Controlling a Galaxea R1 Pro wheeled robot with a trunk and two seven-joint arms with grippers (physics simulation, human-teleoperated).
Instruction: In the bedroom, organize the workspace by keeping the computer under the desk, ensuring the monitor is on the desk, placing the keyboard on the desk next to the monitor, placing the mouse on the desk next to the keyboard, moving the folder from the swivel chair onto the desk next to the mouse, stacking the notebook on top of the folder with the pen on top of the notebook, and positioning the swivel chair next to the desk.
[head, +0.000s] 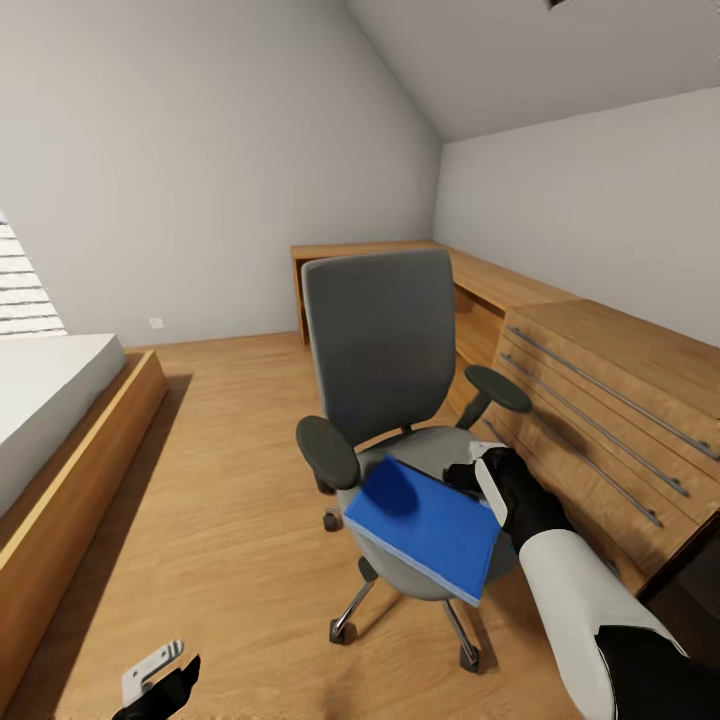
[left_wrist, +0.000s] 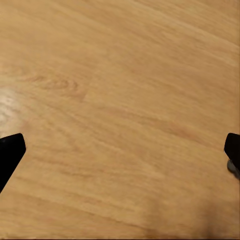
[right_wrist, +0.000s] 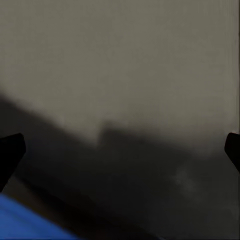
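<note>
Black-gloved right gripper (head: 478, 478) sits over the seat of the swivel chair (head: 380, 340), at the far right edge of the folder (head: 425, 525). From the head view I cannot tell whether its jaws grip the folder or only rest against it. In the right wrist view its two fingertips (right_wrist: 11, 150) stand wide apart at the picture's edges, with grey upholstery between them and a strip of blue folder at one corner; nothing is seen between the tips.

Folder: bright blue, flat, tilted, lying across the near right part of the chair seat and overhanging its near edge. A shadow falls on its far left corner.

Swivel chair: grey back upright, facing the viewer, black armrests either side, chrome base with casters on the wooden floor (head: 230, 500).

Right of the chair, close beside it: a light wooden drawer unit (head: 610, 420) with long metal bar handles, running along the right wall to the far corner.

Left gripper (head: 160, 685) hangs low at the near left, well apart from the chair. In the left wrist view its fingertips (left_wrist: 10, 152) are spread wide over bare floor boards, holding nothing.

Far left: a bed (head: 60, 420) with white mattress on a wooden frame.
</note>
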